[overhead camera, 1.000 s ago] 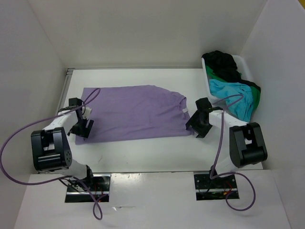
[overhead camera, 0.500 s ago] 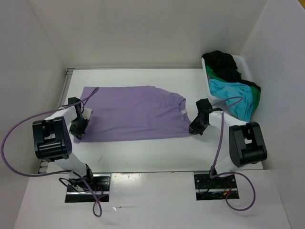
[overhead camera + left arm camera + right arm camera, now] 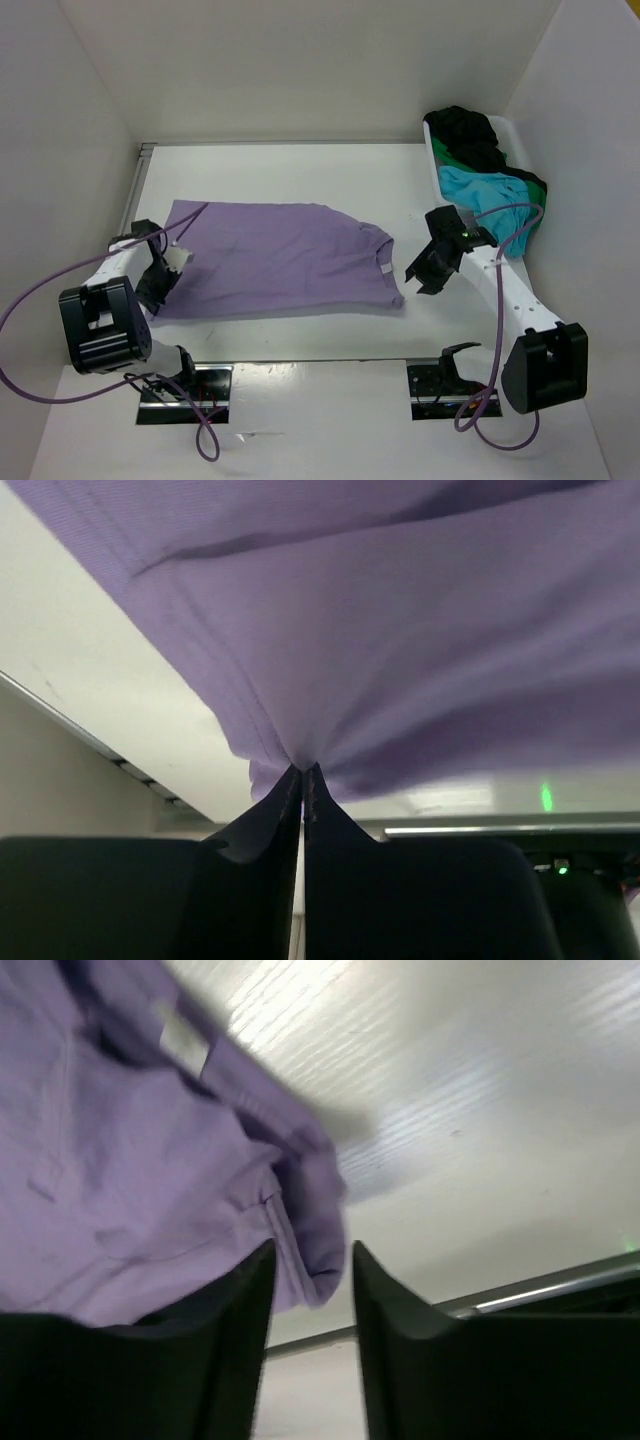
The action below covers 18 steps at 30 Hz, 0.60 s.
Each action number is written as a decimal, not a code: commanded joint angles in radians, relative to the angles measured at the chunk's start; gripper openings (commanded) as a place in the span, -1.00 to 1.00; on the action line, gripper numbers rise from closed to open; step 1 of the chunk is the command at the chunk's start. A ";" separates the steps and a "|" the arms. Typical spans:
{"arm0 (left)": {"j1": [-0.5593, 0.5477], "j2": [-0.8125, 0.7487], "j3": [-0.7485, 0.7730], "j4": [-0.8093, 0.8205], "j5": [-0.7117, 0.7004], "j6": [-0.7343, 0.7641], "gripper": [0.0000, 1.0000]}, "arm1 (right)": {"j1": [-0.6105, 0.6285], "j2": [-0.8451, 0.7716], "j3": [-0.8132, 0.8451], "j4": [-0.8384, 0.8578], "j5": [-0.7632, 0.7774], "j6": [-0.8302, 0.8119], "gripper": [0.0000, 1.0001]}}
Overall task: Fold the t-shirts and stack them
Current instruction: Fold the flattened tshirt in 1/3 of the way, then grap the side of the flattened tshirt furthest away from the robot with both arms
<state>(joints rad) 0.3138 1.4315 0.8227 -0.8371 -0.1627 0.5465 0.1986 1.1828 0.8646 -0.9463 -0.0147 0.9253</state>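
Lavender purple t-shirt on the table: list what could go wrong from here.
1. Only the left gripper is shut on the lavender purple cloth t-shirt; the right gripper stands open beside the collar end, so a lift may drag the shirt askew.
2. The left pinch bunches the corner, which could leave a creased fold.

No legible text; white neck tag (image 3: 385, 267) on lavender t-shirt (image 3: 270, 255) unreadable.
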 commanded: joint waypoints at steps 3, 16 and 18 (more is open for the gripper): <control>0.015 -0.008 -0.040 -0.079 -0.123 0.055 -0.64 | -0.002 -0.031 0.053 -0.146 0.091 -0.005 0.16; 0.025 0.078 0.450 -0.016 -0.052 -0.068 0.40 | 0.142 0.415 0.523 0.208 0.099 -0.267 -0.38; 0.015 0.134 0.486 0.100 -0.034 -0.095 0.44 | 0.168 0.604 0.677 0.218 0.113 -0.310 -0.38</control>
<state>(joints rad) 0.3321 1.4982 1.2438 -0.8814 -0.2527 0.5144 0.3344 1.5921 1.4120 -0.8532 0.0799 0.7418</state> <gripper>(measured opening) 0.715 0.311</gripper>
